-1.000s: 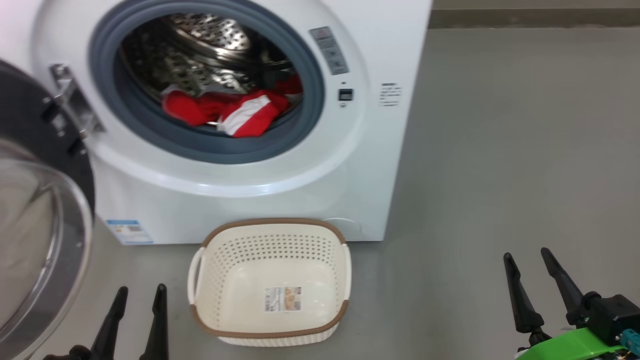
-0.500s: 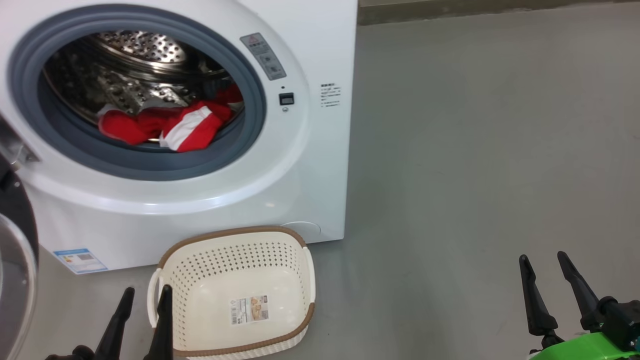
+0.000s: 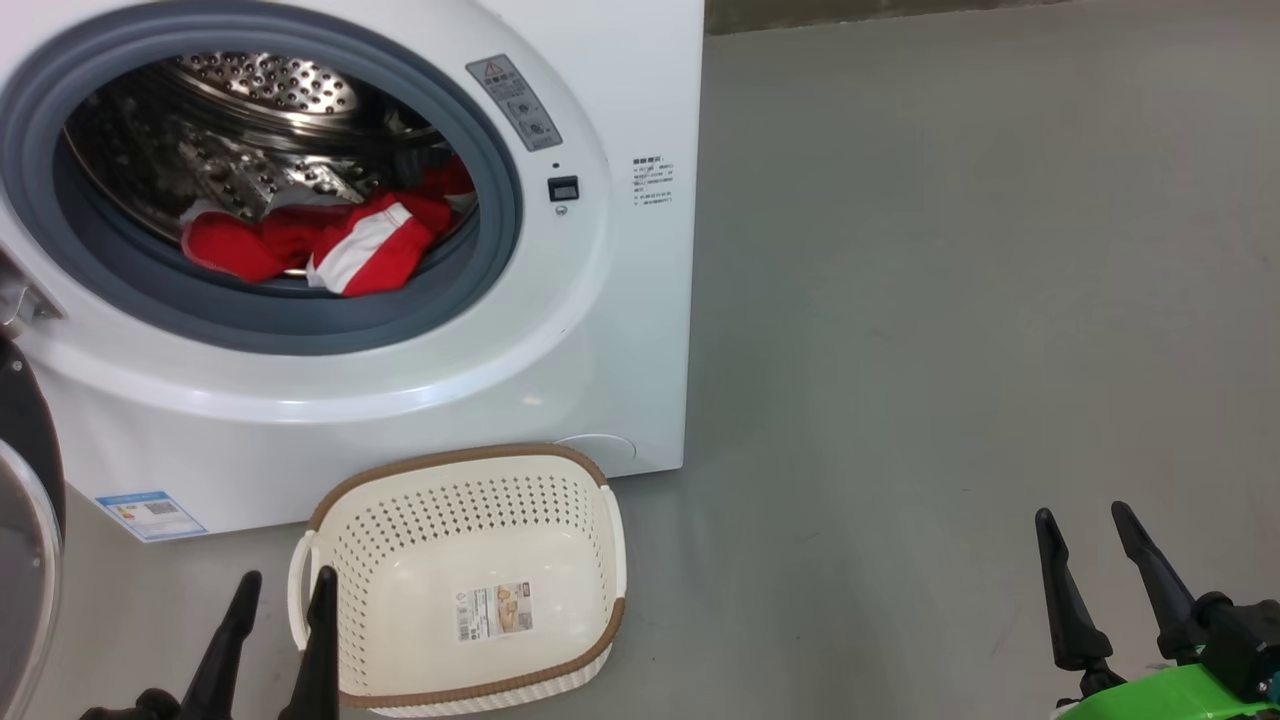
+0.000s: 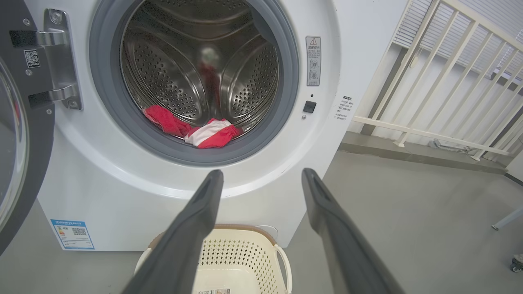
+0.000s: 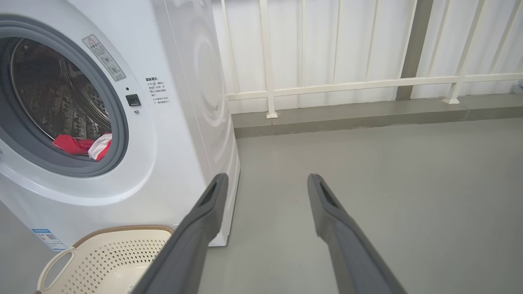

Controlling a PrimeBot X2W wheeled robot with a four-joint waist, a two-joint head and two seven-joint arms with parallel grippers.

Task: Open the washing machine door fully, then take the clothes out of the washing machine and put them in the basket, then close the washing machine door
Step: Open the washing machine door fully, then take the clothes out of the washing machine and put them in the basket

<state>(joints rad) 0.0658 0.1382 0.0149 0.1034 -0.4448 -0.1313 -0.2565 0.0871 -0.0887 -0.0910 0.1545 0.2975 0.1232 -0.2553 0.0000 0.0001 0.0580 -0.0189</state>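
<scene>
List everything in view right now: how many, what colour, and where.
washing machine: one, white, standing on the grey floor.
washing machine door: one, black rim with clear glass, swung open at the left.
clothes: bunched heap, count unclear, red with white, low in the drum.
basket: one, cream with brown rim, on the floor before the machine, no clothes inside.
railing: one, white, behind the machine.
left gripper: one, dark jaws open, lower left, beside the basket.
right gripper: one, dark jaws open, lower right, above the floor.
</scene>
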